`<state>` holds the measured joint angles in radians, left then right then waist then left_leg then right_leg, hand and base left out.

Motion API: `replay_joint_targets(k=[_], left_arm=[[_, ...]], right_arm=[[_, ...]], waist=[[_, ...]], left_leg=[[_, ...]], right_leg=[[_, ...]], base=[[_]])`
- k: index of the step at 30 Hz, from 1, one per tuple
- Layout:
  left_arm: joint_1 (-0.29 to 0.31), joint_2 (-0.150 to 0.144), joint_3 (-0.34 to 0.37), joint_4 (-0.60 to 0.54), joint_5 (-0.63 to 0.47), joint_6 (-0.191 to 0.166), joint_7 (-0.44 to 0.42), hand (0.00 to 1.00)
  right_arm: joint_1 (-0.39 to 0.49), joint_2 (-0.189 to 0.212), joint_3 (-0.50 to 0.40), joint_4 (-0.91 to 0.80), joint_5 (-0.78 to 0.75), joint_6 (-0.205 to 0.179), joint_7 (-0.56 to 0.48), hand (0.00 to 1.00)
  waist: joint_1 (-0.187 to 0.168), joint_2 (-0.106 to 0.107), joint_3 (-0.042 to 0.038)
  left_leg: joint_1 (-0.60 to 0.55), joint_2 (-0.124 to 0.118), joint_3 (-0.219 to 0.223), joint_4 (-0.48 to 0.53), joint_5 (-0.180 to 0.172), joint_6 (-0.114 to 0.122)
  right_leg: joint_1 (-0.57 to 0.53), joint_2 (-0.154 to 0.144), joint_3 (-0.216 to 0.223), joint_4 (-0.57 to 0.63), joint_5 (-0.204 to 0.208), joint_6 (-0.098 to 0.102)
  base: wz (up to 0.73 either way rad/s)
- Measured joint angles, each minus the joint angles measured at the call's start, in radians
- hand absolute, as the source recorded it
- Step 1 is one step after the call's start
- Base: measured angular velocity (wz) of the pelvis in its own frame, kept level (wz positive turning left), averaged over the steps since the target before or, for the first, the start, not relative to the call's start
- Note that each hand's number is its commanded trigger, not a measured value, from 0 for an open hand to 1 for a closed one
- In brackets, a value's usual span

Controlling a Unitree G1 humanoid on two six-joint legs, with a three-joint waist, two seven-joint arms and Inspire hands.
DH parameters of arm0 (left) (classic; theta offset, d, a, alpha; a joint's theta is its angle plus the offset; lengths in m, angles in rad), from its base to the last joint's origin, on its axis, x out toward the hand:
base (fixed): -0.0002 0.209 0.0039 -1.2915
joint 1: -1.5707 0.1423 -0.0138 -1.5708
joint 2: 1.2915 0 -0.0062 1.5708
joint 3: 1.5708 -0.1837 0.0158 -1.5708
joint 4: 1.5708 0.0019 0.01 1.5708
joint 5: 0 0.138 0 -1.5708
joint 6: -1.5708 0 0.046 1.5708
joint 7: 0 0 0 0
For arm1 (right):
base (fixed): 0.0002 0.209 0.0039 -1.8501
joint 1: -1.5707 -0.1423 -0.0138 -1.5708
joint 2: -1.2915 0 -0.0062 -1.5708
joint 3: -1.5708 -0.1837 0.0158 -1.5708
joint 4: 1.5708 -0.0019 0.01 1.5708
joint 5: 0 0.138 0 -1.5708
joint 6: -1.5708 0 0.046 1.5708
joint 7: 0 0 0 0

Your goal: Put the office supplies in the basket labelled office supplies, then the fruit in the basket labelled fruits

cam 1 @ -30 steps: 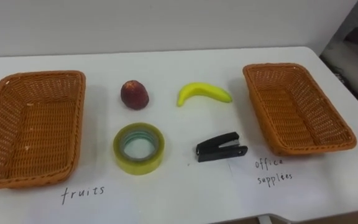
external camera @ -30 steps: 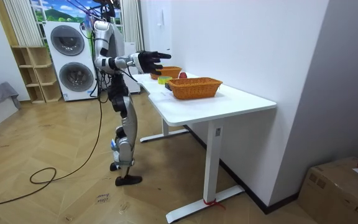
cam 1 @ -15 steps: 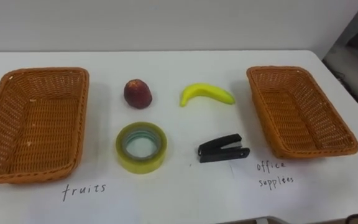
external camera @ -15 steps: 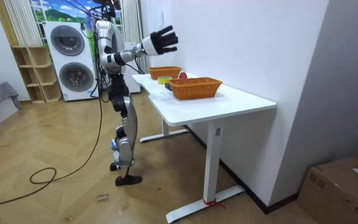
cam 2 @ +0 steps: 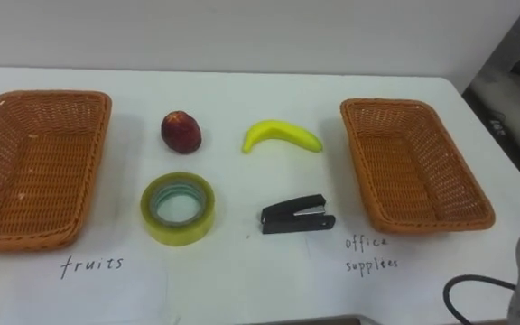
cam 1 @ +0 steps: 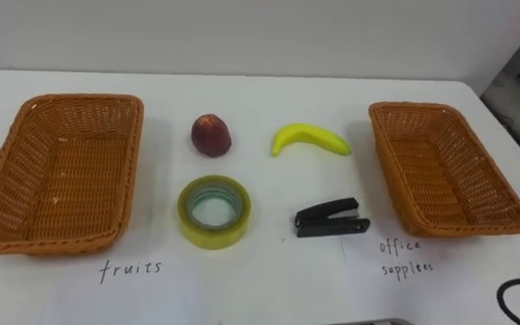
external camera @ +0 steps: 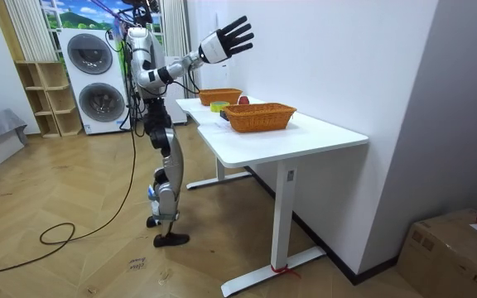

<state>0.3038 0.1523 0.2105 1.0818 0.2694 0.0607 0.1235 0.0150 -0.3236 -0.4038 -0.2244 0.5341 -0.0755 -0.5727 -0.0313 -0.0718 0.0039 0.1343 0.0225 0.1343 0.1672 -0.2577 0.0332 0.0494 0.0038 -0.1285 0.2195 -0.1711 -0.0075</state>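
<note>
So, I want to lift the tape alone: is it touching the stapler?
Apart. The left eye view shows bare table between the tape and the stapler.

Stacked washing machines stand beside a wooden shelf — a cardboard box well apart.
</note>
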Motion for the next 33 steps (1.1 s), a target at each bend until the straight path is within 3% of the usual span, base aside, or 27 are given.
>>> replay_joint_targets(k=[8,14,18,24,33], left_arm=[[0.006,0.0,0.0,0.0,0.005,0.005,0.0,0.0],[0.006,0.001,-0.001,0.0,0.006,0.004,-0.007,0.0],[0.005,0.001,-0.002,0.0,0.005,0.006,-0.007,0.0],[0.004,0.002,-0.02,-0.003,-0.001,0.019,-0.007,0.0],[-0.002,0.018,-0.058,-0.003,0.007,0.021,-0.022,0.0]], right_arm=[[-0.014,-0.004,0.064,-0.025,-0.171,0.003,0.031,0.0],[-0.015,-0.005,0.073,-0.031,-0.191,0.003,0.057,0.0],[-0.036,-0.006,0.112,-0.031,-0.191,0.003,0.078,0.0],[-0.072,-0.007,0.132,-0.032,-0.177,0.025,0.169,0.0],[-0.079,-0.006,0.234,-0.025,-0.237,0.033,0.299,0.0]], waist=[[0.017,-0.001,-0.0033],[0.04,-0.015,-0.0083],[0.04,-0.022,-0.0041],[0.039,-0.032,-0.005],[0.043,-0.035,-0.0044]], left_leg=[[0.0,0.001,0.001,0.005,0.0,-0.001],[0.0,0.0,0.0,0.01,0.0,0.0],[-0.002,0.0,0.0,0.014,0.0,0.0],[-0.004,0.0,-0.002,0.007,0.0,0.0],[-0.006,-0.001,-0.015,0.017,0.001,0.0]], right_leg=[[0.0,0.0,-0.011,-0.001,0.0,0.0],[0.002,-0.002,-0.012,-0.002,0.0,0.0],[0.002,-0.002,-0.011,-0.002,0.0,0.0],[0.002,-0.002,-0.013,0.001,0.001,-0.001],[0.015,-0.003,-0.021,-0.018,0.001,-0.002]], base=[[0.0],[0.0],[0.0],[0.01],[0.04]])
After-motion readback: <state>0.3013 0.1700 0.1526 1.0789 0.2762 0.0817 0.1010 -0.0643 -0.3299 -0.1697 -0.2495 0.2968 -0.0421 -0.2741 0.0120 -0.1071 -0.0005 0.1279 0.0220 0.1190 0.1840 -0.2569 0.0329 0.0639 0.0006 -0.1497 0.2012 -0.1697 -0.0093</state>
